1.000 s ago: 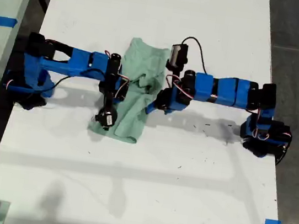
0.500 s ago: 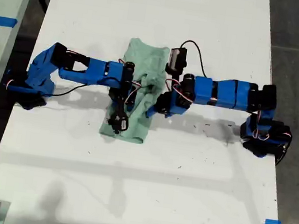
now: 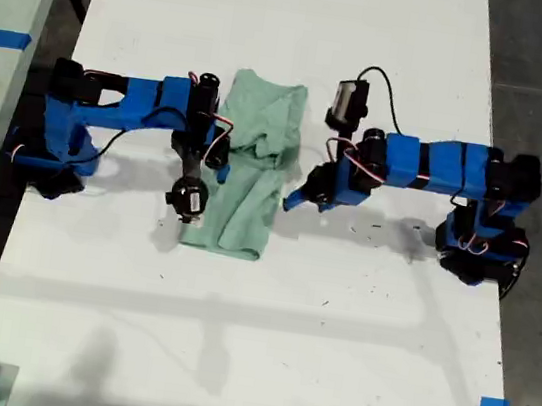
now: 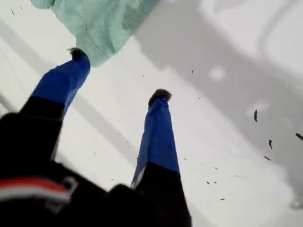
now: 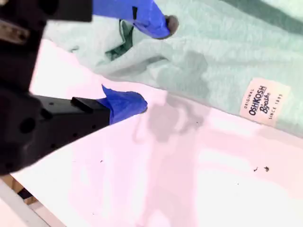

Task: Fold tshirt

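First pincer (image 4: 119, 74): fingers spread wide, nothing between them. One fingertip is at the edge of the tshirt (image 4: 94, 23); the other is over bare tabletop (image 4: 227, 142).

Second pincer (image 5: 151, 62): also spread, nothing gripped. It straddles a border of the tshirt (image 5: 213, 56), with one finger over the cloth and the other low beside it, above the tabletop. Whether the upper finger touches the fabric cannot be told. A white label (image 5: 262, 101) is seen on the cloth near that border.

Exterior view: the tshirt (image 3: 249, 180) lies on the tabletop (image 3: 281, 346) between the two arms as a narrow strip running up and down the picture. It is bunched and creased about its middle and flatter at the lower end. One arm's tip is at the strip's left edge about halfway down. The other arm's tip is just beside the right edge. Which pincer belongs to which arm is not settled from the wrist views.

Judgement: the lengthwise fold seems done, and a crosswise fold is likely next.

For a clean result:
- Both lower corners are to be pinched through every layer.
- The corners are to be lifted together and carried level toward the neck end.
- The bunched middle is best smoothed first, or the crease is trapped.
- A grip on one layer only risks undoing the earlier fold.
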{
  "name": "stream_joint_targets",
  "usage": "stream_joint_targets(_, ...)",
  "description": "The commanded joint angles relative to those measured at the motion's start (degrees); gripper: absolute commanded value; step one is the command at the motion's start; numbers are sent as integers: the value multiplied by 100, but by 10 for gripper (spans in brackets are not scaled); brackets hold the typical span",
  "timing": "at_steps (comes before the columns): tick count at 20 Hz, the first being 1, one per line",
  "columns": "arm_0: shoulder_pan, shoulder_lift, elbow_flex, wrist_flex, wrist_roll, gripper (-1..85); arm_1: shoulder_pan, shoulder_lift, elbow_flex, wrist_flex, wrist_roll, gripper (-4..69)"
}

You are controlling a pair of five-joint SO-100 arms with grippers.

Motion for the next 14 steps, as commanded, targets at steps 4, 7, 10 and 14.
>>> stream_joint_targets(4,642,2259,2443,-589,-475,165,-264,1389,835,53,281,259)
stream_joint_targets(7,932,2733,3094,-1116,-809,163,-360,1099,642,-70,264,269)
stream_joint_targets(10,1037,2725,3076,-1195,-844,160,-404,387,-141,-70,149,268)
stream_joint_targets(14,1134,2206,2681,-1433,-721,159,-413,-1063,-1608,-26,-44,269)
